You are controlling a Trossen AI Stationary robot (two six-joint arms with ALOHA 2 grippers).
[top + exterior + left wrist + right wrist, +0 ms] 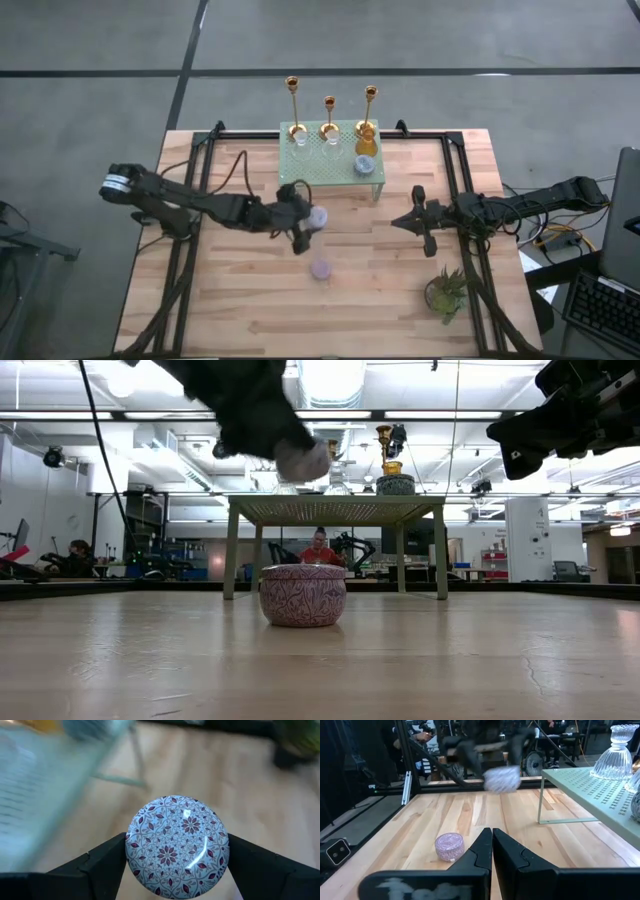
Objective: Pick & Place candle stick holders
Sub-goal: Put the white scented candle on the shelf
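Table: pale wood top [240,310] on grey floor; green perforated shelf [305,170] at upper centre of the high view.
Holders: three gold holders [329,118] upright along the shelf's far edge, untouched.
Left gripper [305,225]: mid-frame, clamped on a patterned tin [177,846], carried above the table.
Right gripper [412,222]: right of centre, fingers together, empty.
Second tin [320,269]: resting on the wood below centre.
Risk: the round tin could slip from the fingers; a swing toward the shelf might topple the slim holders or glassware [619,755].
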